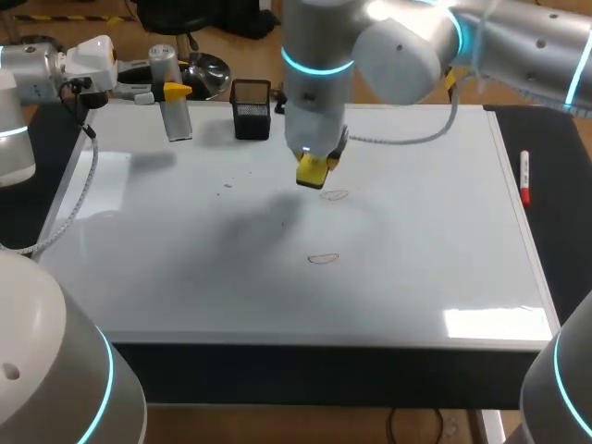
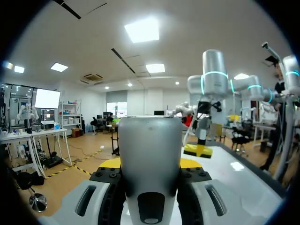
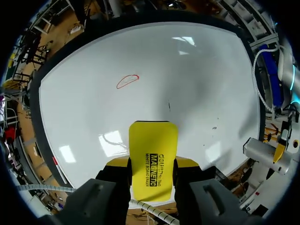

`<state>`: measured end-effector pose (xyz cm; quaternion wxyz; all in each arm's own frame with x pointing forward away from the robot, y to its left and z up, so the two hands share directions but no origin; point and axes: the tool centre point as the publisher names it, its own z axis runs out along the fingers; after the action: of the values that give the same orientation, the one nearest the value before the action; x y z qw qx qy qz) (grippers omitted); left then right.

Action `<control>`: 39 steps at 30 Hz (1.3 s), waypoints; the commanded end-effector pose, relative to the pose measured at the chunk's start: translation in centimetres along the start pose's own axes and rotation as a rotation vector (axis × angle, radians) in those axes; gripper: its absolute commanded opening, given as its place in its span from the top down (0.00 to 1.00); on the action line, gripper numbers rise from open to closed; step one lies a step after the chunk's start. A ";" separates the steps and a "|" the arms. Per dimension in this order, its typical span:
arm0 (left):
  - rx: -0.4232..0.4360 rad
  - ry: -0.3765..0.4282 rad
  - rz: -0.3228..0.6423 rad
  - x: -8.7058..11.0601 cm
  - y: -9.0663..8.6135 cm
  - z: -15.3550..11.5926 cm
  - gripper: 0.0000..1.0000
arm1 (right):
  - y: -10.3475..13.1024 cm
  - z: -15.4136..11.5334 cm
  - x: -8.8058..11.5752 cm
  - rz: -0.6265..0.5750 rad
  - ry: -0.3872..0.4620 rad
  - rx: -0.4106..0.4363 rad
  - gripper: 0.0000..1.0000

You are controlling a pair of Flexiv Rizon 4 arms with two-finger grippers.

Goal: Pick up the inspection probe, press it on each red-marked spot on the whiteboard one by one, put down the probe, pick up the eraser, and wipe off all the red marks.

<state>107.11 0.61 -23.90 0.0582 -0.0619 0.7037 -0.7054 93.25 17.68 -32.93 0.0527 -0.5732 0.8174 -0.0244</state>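
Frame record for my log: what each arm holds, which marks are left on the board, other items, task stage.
left pincer: shut on the inspection probe, upright by the whiteboard's far left corner
right pincer: shut on the yellow eraser, next to the farther red mark
marks left: two, including the nearer red mark
other items: black pen holder at the far edge; red marker off the board, right side
stage: eraser in hand, probe not put down, both marks unwiped

The whiteboard [image 1: 416, 277] lies open across its near half and right side. A black mesh holder [image 1: 251, 111] and the probe [image 1: 178, 122] in the left claw [image 1: 172, 91] crowd its far left edge. The right claw [image 1: 317, 168] with the eraser [image 3: 153, 154] hangs over the middle.
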 end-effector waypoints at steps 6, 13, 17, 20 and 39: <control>-0.001 -0.002 0.000 0.1 -0.1 0.0 1.00 | -6.3 -0.3 5.3 0.116 -0.008 -0.028 1.00; -0.001 -0.002 0.000 0.1 -0.1 0.0 1.00 | -11.0 0.3 9.4 0.232 0.016 -0.026 1.00; -0.001 -0.002 0.000 0.1 -0.1 0.0 1.00 | -13.2 0.8 11.6 0.283 0.027 -0.046 1.00; -0.001 -0.002 0.000 0.1 -0.1 0.0 1.00 | -14.7 1.4 13.2 0.325 0.038 -0.060 1.00; -0.001 -0.002 0.000 0.1 -0.1 0.0 1.00 | -21.7 2.5 19.5 0.430 0.113 -0.120 1.00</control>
<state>107.11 0.61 -23.90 0.0582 -0.0619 0.7037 -0.7054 106.28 -7.61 -34.28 -0.0118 -0.3857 0.9225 -0.0037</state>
